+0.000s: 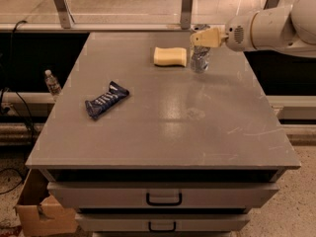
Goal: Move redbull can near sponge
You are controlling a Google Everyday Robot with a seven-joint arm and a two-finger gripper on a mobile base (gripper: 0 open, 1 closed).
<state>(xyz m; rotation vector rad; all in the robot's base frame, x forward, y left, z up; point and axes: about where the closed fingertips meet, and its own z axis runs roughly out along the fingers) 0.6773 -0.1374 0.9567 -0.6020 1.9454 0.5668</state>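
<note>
Grey table (163, 137), gripper (203, 37) at redbull can (200, 61)

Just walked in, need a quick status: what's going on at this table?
The robot's arm reaches in from the right, with its gripper at the top of the redbull can, near the far edge of the table. The can is upright, close beside the sponge on its right. The two don't touch. A dark blue snack wrapper lies apart on the left side of the table.
</note>
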